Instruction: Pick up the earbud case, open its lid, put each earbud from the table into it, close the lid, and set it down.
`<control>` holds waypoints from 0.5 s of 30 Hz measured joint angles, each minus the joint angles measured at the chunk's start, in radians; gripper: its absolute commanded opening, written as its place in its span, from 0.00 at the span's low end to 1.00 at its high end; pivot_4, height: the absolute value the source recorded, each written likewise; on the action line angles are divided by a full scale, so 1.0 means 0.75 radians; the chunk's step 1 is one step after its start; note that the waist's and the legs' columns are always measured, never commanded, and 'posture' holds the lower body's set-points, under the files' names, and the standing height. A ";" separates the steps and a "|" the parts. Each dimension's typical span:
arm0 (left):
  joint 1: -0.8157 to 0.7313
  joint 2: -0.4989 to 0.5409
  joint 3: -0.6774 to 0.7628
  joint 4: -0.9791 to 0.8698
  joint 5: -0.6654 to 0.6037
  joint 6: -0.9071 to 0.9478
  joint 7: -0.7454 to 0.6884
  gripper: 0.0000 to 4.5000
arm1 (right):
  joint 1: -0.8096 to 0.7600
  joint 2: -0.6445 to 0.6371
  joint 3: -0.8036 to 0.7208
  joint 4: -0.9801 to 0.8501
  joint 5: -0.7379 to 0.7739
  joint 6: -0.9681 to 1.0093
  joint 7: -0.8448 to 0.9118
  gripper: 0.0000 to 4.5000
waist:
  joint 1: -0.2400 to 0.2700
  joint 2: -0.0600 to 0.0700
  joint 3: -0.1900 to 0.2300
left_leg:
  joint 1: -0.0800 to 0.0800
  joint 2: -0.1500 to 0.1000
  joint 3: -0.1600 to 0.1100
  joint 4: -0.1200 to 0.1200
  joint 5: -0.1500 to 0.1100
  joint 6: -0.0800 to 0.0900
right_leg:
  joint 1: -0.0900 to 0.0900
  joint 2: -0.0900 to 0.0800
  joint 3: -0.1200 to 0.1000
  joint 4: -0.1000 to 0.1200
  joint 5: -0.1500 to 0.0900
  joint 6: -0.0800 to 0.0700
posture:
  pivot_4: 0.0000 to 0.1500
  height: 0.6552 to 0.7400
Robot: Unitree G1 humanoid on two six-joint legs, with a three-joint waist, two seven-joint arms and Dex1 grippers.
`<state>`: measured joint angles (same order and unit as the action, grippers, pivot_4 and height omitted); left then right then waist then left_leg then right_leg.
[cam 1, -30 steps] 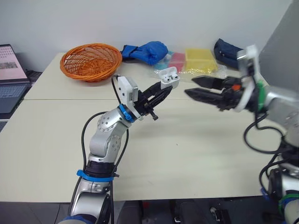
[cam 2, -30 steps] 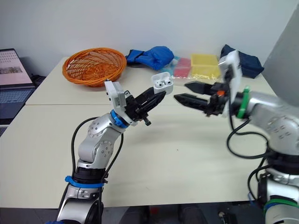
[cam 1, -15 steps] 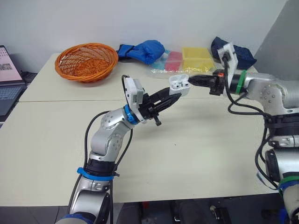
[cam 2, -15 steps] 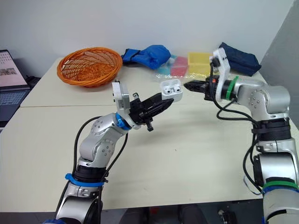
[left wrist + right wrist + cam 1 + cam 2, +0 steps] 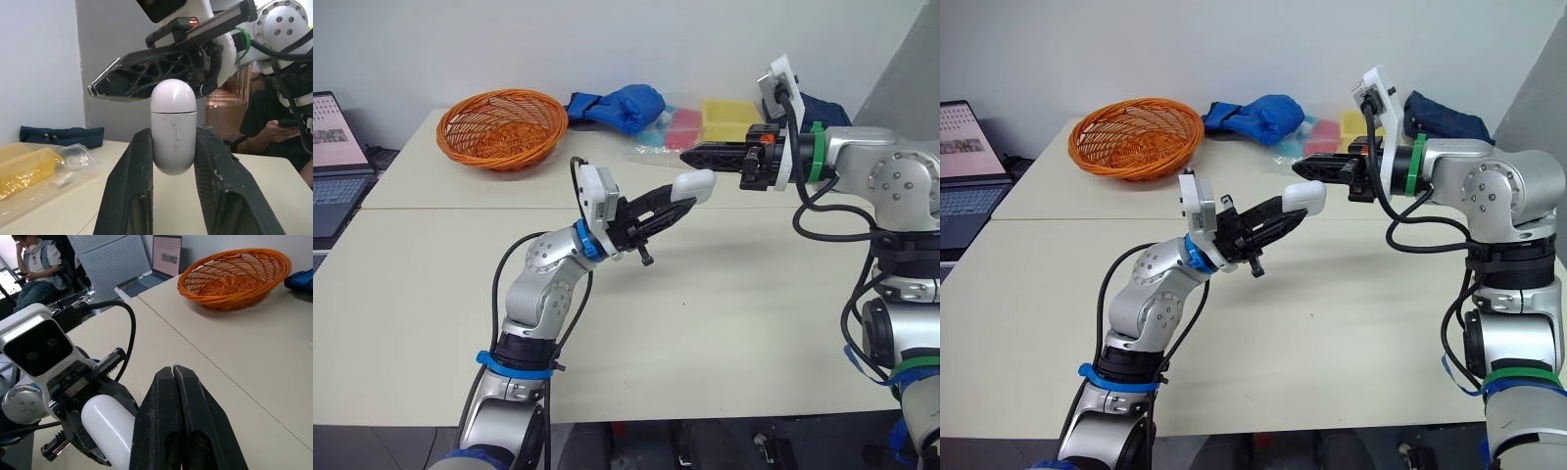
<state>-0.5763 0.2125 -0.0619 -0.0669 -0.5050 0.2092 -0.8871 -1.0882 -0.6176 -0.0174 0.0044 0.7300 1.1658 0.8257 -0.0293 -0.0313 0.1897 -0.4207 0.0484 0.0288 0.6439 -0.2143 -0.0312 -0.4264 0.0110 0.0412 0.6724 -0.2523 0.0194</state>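
Earbud case (image 5: 173,127): pinched between the two black fingers (image 5: 128,196) of the left gripper (image 5: 678,199). Hangs well clear of the table (image 5: 734,313), out in front at mid-height. White, rounded, lid down with only a thin seam showing. Lid end pointing away from the left wrist.

Right gripper (image 5: 173,376): clenched, fingers pressed flat together, nothing between them. Reaches in level from the right, tips just above the lid end of the case. Cannot tell whether touching it or a hair apart.

Far side of table, left to right: orange wicker basket (image 5: 502,127), blue cloth bundle (image 5: 617,106), pink box (image 5: 683,125) and yellow box (image 5: 729,117) with crinkled clear plastic in front, dark blue pouch (image 5: 1442,113) behind the right arm. Open laptop (image 5: 331,147) off the table's left end.

Background: seated person (image 5: 276,132) looking at a phone, beyond the case. Second seated person (image 5: 34,264) next to a perforated panel, beyond the left arm.
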 measured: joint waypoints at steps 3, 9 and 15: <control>-0.016 -0.004 -0.010 0.033 0.013 -0.006 0.001 0.18 | 0.015 -0.034 0.001 -0.057 -0.007 -0.006 0.001 0.01 | 0.000 0.000 0.000 | 0.000 0.000 0.000 0.000 0.000 0.000 | 0.000 0.000 0.000 0.000 0.000 0.000 | 1.00 1.00; -0.065 -0.039 0.017 0.110 0.018 0.008 0.053 0.18 | 0.107 0.005 0.001 -0.254 -0.115 -0.126 -0.149 0.01 | -0.005 0.000 0.000 | 0.000 0.000 0.000 0.000 0.000 0.000 | 0.000 0.001 0.000 0.000 0.000 0.000 | 1.00 1.00; -0.069 -0.053 0.033 0.157 0.018 0.042 0.064 0.18 | 0.264 0.155 -0.010 -0.426 -0.172 -0.186 -0.379 0.01 | -0.003 0.000 0.000 | 0.000 0.001 -0.001 0.001 0.000 0.000 | 0.000 0.001 0.000 0.001 0.000 0.000 | 1.00 1.00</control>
<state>-0.6278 0.1730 -0.0371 0.0507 -0.4919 0.2409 -0.8391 -0.8902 -0.5016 -0.0250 -0.3153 0.6011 1.0266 0.5416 -0.0313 -0.0314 0.1897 -0.4208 0.0491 0.0278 0.6443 -0.2142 -0.0312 -0.4266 0.0119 0.0414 0.6735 -0.2523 0.0195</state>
